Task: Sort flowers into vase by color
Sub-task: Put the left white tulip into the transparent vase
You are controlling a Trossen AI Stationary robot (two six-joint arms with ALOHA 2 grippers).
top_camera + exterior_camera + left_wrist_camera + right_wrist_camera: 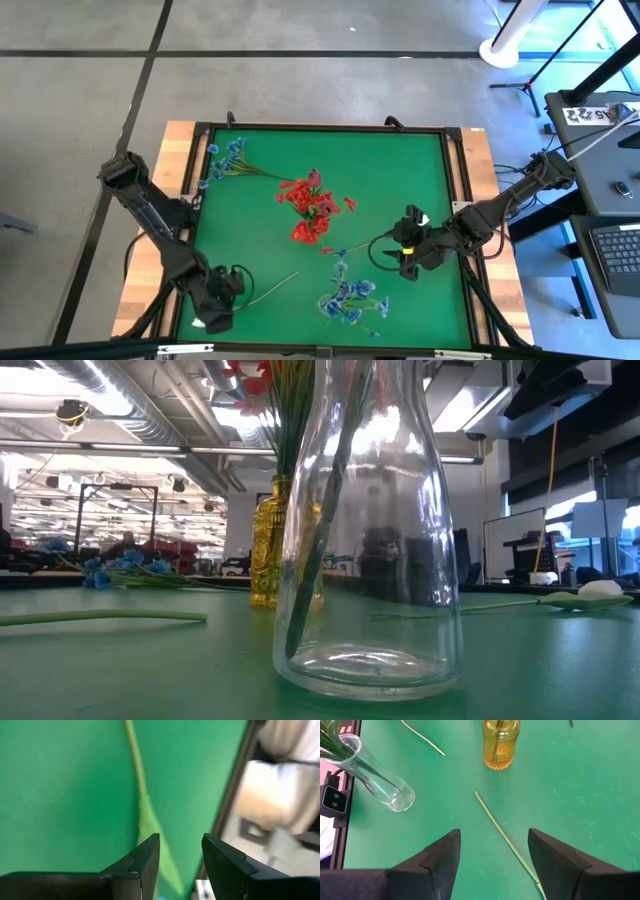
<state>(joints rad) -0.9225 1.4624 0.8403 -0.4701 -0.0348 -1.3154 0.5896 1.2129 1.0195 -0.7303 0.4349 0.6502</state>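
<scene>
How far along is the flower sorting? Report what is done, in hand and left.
Done: red flowers stand in the amber vase, blue flowers in the clear vase.
In hand: nothing gripped. The left claw is open over a stem; the right claw is open over another stem.
Left: those two stems and a loose blue spray.

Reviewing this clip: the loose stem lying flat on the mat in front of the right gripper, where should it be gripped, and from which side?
Grip the bare stem mid-length, coming straight down from above. It lies flat on the green mat, thin and straight, with clear space either side, and the right gripper already hovers above it, open.
</scene>
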